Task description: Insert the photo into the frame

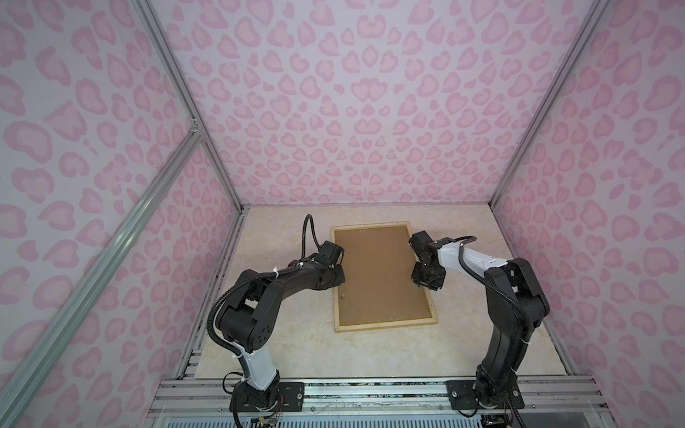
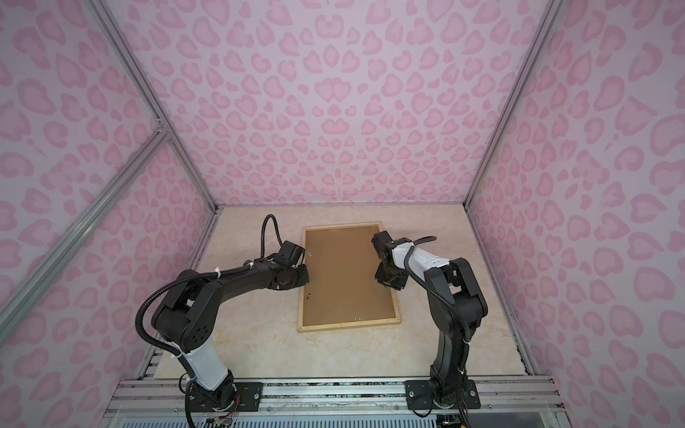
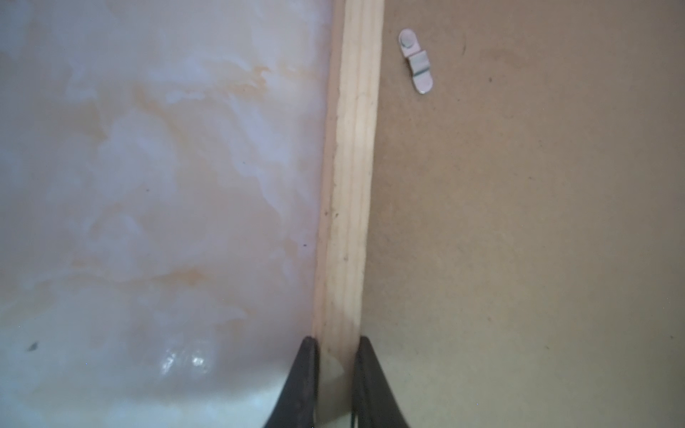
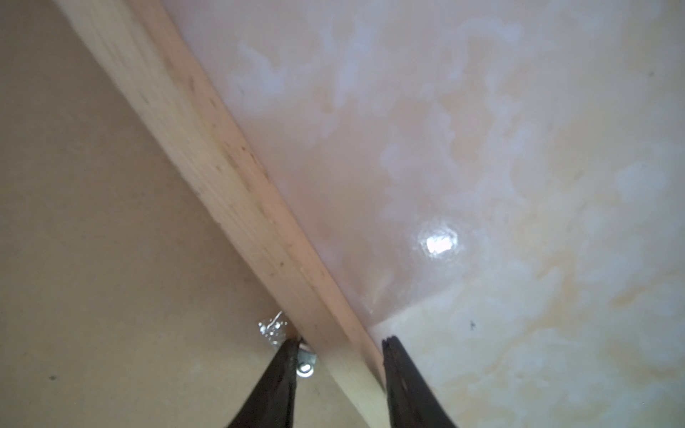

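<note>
The frame [image 1: 385, 326] of pale wood lies flat on the table in both top views, with a brown backing board [image 1: 378, 274] filling it. The photo is hidden. In the left wrist view my left gripper [image 3: 338, 342] is shut on the frame's left strip [image 3: 352, 185], one finger on each side. My right gripper [image 4: 341, 342] is open and straddles the right strip [image 4: 222, 166]. Its inner fingertip [image 4: 293, 344] touches a small metal clip [image 4: 305, 365] on the board, and its outer fingertip stands over the table.
The table [image 1: 296, 352] has a glossy marbled top. Another metal clip [image 3: 416, 61] lies turned onto the backing board near the left strip. Pink patterned walls close in the back and both sides. Both arm bases stand on the rail at the front.
</note>
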Available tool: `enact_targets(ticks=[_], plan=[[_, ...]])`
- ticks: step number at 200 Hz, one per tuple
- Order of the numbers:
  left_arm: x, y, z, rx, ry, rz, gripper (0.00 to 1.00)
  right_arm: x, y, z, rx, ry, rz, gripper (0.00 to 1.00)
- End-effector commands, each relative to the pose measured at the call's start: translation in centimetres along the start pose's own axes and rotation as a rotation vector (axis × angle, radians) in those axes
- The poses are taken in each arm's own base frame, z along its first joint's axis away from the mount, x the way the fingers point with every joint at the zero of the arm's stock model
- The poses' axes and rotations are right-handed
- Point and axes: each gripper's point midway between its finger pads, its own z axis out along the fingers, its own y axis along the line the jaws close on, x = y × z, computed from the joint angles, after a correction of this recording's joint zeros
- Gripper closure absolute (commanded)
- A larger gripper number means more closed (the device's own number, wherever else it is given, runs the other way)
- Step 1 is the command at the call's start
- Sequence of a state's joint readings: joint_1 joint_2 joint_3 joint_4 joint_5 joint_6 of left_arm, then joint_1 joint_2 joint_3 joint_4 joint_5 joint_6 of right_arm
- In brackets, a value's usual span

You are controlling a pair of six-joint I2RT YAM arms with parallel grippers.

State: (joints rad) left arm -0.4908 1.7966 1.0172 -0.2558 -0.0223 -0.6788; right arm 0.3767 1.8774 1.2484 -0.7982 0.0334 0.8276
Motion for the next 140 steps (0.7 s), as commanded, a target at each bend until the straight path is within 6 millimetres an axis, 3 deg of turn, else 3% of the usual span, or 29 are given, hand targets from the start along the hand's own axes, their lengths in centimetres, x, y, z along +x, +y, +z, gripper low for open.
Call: enact_targets(ticks=[1,75,132,140], plan=[[3.8,1.9,0.4,-0.064,0.151,-0.028,0.94,0.6,-1.8,0.9,0.090,0.021,0.000,0.62],[3.8,1.9,0.7,-0.063,0.151,-0.039,0.94,1.4,-2.0,1.7,0.074,0.049,0.024,1.00],[3.8,1.8,0.7,-0.058,0.151,-0.043,0.94,1.3,-0.7,1.3,0.012,0.042,0.005,1.00],[3.7,1.6,0.6,-0.052,0.152,-0.041,0.93,1.0,-0.5,0.9,0.008,0.030,-0.005,0.90]])
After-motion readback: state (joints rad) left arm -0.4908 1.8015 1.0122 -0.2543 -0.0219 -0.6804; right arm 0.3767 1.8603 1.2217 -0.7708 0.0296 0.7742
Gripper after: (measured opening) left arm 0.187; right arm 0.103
